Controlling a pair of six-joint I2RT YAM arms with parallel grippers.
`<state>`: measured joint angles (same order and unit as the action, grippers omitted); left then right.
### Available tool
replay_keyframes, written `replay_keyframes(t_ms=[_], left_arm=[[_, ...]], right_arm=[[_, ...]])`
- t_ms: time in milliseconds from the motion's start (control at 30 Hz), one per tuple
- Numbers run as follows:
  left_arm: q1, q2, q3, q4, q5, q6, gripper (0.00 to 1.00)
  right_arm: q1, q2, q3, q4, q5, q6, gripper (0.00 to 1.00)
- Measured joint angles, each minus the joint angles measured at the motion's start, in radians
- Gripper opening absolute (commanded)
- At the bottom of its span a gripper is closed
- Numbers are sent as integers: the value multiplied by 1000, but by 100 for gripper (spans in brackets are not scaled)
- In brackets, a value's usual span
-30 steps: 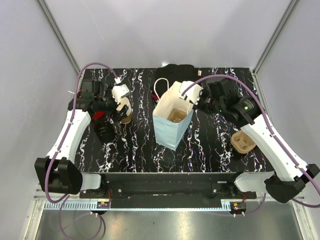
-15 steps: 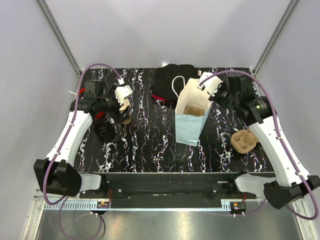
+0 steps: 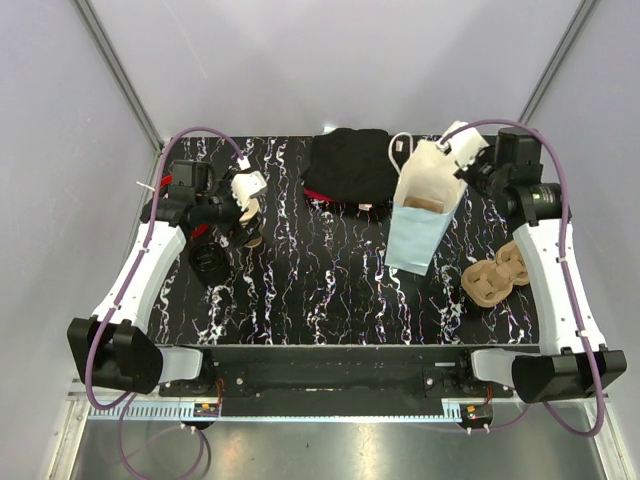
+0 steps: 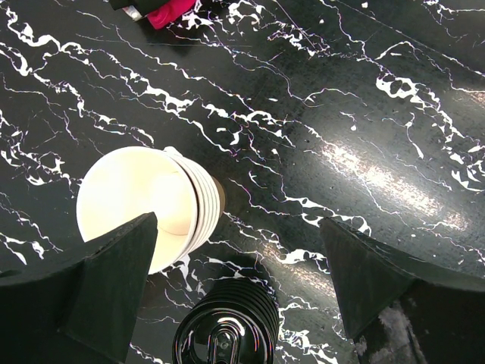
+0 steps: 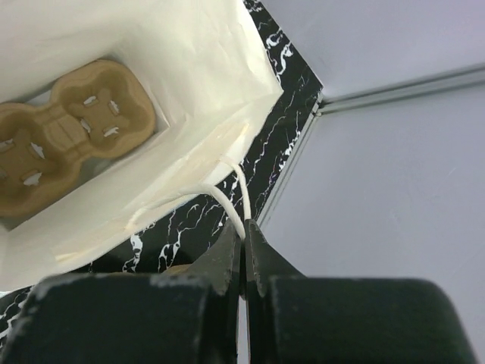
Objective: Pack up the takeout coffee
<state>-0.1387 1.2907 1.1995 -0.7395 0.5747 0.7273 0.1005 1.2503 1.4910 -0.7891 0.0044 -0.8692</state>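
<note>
Evidently bag-readying: the right end effector (image 5: 244, 241) pinches the paper bag (image 3: 420, 215) by its handle (image 5: 216, 196), carrier (image 5: 68, 129) inside. The left end effector (image 4: 236, 227) hovers wide open over nested cups (image 4: 144, 201) and lids (image 4: 223, 337). No lidded coffee shows, so lidding a cup likely comes next.

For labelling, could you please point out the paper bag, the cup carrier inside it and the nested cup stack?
paper bag (image 3: 415, 238): top external view, pale blue side wall.
cup carrier (image 5: 49, 144): right wrist view, its narrow middle.
nested cup stack (image 4: 136, 197): left wrist view, inside of the top cup.
</note>
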Motion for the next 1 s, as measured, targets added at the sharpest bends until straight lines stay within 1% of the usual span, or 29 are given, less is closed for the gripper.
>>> replay_keyframes(t_ms=[167,500,867,900,933,967,1000], left_arm=[[-2,0,0,0,-3,0,95],[-13,0,0,0,-6,0,95],[-20,0,0,0,-7,0,95],[-21,0,0,0,-7,0,95],[-22,0,0,0,-8,0,95],[-22,0,0,0,-8,0,95],[-22,0,0,0,-8,0,95]], right_arm=[[-101,23,-4,38,-29,-15,0],[-260,77,-5,107,-51,-17,0],[-331,95,-5,138,-51,-15,0],[-333,98,-5,138,-51,-14,2],[-333,98,-5,138,-51,-13,7],[-334,98,-5,138,-54,-13,14],[-335,98,-5,138,-60,-11,28]])
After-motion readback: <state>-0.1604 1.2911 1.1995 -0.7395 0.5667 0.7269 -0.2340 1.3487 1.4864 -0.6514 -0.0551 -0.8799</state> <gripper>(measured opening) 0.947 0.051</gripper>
